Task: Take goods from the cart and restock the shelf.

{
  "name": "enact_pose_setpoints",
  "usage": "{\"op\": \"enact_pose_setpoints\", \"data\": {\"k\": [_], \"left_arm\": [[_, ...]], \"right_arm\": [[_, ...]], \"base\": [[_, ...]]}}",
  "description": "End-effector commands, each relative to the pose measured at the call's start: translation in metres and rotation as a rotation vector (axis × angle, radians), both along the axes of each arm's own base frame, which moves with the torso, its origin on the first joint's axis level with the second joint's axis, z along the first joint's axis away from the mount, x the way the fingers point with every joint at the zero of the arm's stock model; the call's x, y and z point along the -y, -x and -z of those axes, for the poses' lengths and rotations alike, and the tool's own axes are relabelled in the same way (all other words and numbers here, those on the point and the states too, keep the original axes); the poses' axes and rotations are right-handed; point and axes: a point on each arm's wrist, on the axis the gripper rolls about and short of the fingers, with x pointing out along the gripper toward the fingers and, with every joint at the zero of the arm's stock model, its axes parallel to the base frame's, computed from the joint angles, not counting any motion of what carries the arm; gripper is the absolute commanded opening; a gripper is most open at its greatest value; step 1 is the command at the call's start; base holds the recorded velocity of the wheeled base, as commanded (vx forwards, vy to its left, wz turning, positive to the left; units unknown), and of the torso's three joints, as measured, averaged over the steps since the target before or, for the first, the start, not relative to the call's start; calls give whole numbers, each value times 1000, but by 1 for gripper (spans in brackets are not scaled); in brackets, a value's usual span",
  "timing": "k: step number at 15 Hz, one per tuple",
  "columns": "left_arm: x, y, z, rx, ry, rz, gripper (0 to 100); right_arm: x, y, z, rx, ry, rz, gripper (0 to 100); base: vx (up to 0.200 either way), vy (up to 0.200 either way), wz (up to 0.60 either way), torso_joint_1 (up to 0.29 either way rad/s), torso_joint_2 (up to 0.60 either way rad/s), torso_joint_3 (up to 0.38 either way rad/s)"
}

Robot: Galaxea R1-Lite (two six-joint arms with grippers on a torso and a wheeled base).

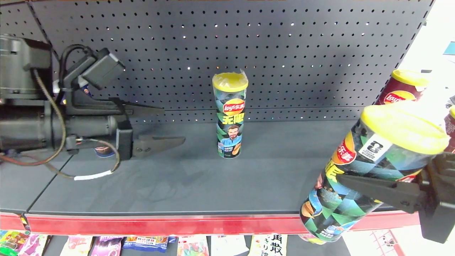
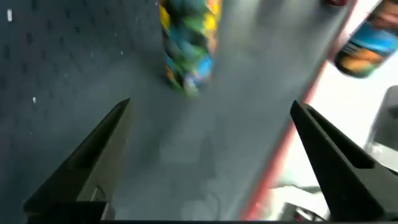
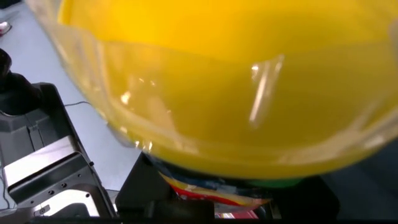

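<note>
Head view has chip canisters (image 1: 230, 115) standing upright on the shelf (image 1: 170, 188). The right end effector (image 1: 359, 177) is clamped on another canister (image 1: 376, 149), tilted off the shelf's front edge and yet to be placed. Over the shelf, the left end effector (image 1: 174, 125) hangs wide open, empty.

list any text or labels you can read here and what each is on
Upright green chip canister with yellow lid: red oval logo, big yellow characters; smaller print unreadable.
Tilted matching canister: partial red logo, white sticker with a black symbol.
Dark red canister: red-and-yellow logo.
White hanging packet below the shelf: bold black characters, cut off.
</note>
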Motion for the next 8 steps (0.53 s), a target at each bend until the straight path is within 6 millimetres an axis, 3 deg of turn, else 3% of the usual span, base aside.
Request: {"op": "enact_pose_setpoints", "data": {"k": [1, 8], "left_arm": [[26, -50, 22, -4, -7, 29, 100], [64, -81, 14, 57, 20, 99, 100]], "right_arm": [[1, 2, -1, 8, -5, 0, 0], [8, 11, 1, 5, -15, 8, 0]], "base": [[0, 0, 0, 0, 0, 0], [0, 0, 0, 0, 0, 0]]}}
